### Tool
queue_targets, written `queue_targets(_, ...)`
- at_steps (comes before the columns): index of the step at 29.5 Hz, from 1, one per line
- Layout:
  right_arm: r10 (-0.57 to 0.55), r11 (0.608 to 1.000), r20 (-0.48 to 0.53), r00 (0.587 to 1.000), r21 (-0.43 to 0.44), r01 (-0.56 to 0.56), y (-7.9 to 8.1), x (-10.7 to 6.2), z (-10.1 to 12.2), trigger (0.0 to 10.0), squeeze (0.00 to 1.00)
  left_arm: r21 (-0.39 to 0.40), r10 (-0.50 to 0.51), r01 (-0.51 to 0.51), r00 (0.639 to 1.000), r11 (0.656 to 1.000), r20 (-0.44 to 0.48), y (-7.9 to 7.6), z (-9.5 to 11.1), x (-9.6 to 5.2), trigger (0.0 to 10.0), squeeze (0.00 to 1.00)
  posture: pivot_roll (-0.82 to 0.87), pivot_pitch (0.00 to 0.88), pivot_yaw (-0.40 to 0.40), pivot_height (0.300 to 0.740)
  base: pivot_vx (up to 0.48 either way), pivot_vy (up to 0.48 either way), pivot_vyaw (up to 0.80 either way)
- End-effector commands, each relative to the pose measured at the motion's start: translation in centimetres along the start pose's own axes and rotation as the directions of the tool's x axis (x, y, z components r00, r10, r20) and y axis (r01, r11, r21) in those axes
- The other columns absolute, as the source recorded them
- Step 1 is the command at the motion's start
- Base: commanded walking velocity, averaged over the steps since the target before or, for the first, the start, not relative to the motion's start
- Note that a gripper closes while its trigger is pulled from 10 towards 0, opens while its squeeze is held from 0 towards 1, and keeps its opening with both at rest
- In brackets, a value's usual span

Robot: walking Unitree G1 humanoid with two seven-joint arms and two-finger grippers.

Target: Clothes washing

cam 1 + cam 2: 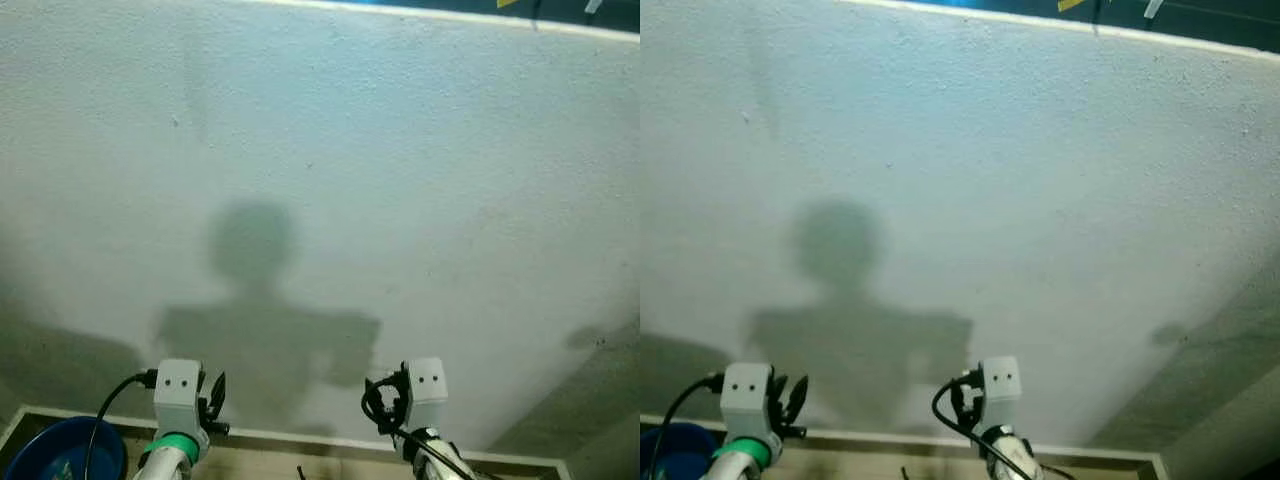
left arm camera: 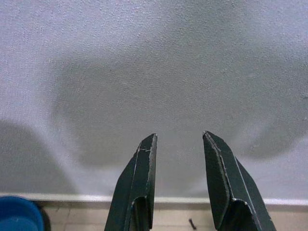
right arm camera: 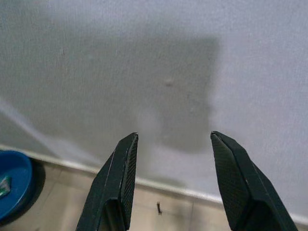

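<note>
Both your pincers, left gripper (image 2: 178,144) and right gripper (image 3: 173,144), are spread and empty; wall (image 1: 400,150) just ahead (no clothes here); stepping forward could bump it; basin (image 1: 50,450) sits beside the left one.

Left gripper (image 2: 178,139): two black fingers spread apart, nothing between them, aimed at a rough white plaster wall (image 2: 154,57) with grey shadows. Round blue plastic basin (image 2: 19,214) sits on the beige floor (image 2: 86,219) by the wall's base.
</note>
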State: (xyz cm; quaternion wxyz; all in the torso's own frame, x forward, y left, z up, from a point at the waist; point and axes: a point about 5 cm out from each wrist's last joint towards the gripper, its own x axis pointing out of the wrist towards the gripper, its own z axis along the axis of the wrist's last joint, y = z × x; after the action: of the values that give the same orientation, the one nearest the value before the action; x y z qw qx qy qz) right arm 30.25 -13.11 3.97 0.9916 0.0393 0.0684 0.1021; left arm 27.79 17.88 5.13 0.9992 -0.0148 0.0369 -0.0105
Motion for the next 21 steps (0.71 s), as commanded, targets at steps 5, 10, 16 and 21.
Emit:
queue_targets(5,-0.009,0.999,0.001,1.0,-0.033,0.009,-0.6,-0.2,0.1,10.0,0.0,-0.015,0.017,-0.017,1.0,1.0,-0.022,0.1,-0.5,-0.8,10.0,0.0,0.0,0.015,-0.014,0.74,0.0,0.0,0.0)
queue_targets(10,-0.042,0.999,0.1,0.994,-0.022,0.044,-0.8,0.2,2.1,10.0,0.0,0.041,0.0,-0.004,0.995,0.999,0.097,0.0,2.7,-0.3,10.0,0.0,0.01,0.01,-0.017,0.74,0.0,0.0,0.0)
queue_targets(16,0.01,1.0,0.281,0.96,-0.004,-0.009,-0.3,1.6,7.7,10.0,0.0,0.031,0.002,-0.009,0.974,0.999,0.225,-0.2,8.1,1.9,10.0,0.0,0.0,0.016,-0.01,0.74,0.0,0.0,0.0)
queue_targets(21,0.02,1.0,0.254,0.967,-0.014,-0.017,-0.5,1.7,7.2,10.0,0.0,0.027,-0.006,0.002,0.987,1.0,0.162,-0.5,7.0,2.1,10.0,0.0,-0.01,0.023,-0.014,0.74,0.0,0.0,0.0)
